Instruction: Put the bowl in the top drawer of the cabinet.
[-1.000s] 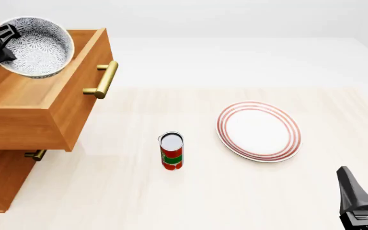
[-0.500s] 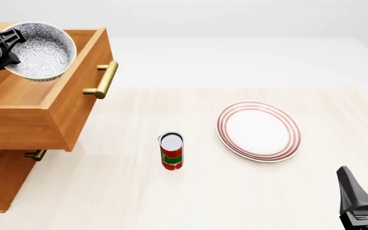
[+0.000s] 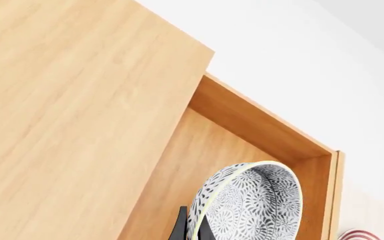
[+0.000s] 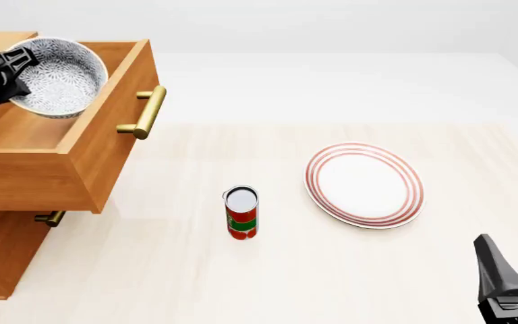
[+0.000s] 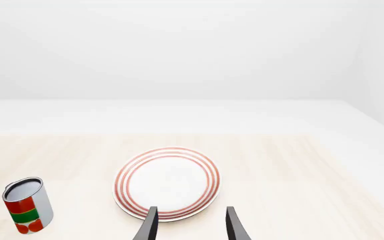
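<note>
Patterned white bowl (image 4: 59, 75), tilted, hangs above the open top drawer (image 4: 106, 145), pinched at its rim by the left gripper (image 4: 14, 61). Released so, it may roll or strike the drawer wall. Right gripper (image 5: 189, 222) idles, fingers parted and empty.

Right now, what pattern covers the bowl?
Fine dark blue-grey floral on white on the bowl; clearest in the left wrist view.

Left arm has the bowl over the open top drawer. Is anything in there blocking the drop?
Nothing visible does. The left gripper grips the bowl by its rim, tilted, above the top drawer, whose bare wooden floor shows beneath it in the left wrist view. The can and plate sit apart on the table.
</note>
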